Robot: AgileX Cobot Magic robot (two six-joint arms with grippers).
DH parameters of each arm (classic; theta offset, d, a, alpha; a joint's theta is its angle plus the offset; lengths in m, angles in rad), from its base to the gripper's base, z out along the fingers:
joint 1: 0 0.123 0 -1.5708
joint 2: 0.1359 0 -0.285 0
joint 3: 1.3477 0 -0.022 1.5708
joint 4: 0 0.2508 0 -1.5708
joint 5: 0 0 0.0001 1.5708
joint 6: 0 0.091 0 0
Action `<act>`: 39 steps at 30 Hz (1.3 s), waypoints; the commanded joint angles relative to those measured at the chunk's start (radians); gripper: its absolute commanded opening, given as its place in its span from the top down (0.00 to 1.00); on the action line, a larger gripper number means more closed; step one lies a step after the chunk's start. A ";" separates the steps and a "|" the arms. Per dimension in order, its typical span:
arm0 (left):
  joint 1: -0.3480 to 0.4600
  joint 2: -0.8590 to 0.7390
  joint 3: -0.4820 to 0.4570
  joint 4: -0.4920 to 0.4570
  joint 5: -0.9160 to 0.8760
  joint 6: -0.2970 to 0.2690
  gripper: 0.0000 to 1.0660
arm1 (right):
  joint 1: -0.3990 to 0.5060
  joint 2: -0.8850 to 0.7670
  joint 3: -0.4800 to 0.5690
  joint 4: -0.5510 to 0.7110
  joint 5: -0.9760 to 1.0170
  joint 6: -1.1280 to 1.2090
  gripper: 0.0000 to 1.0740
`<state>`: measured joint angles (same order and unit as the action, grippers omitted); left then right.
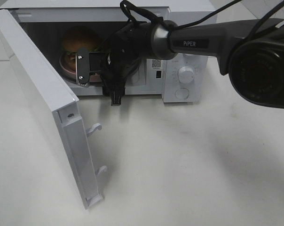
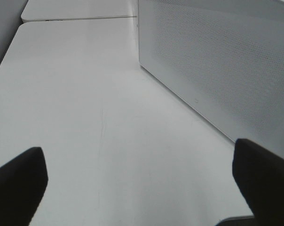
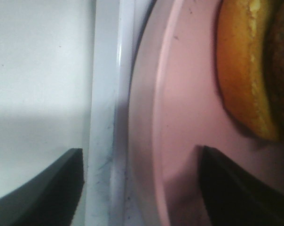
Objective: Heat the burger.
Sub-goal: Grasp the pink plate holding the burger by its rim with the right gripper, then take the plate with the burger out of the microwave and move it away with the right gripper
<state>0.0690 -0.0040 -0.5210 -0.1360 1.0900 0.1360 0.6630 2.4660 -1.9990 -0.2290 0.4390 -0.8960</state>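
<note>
Right wrist | right pincer [image 3: 139,188] open astride plate [image 3: 179,141] rim | burger [image 3: 248,70] just beyond

Wide-apart jaws above table [image 2: 76,108] (perforated microwave wall [image 2: 217,61] beside).

High view faces open microwave [image 1: 179,70]; right wrist close on plate [image 3: 179,117]; left wrist along microwave side
</note>
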 commanded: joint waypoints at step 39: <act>0.005 -0.007 0.002 -0.005 -0.014 -0.004 0.06 | 0.051 -0.189 0.288 -0.155 0.021 -0.114 1.00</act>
<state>0.0690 -0.0040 -0.5210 -0.1360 1.0900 0.1360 0.7080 2.2920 -1.7500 -0.3670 0.4280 -1.0060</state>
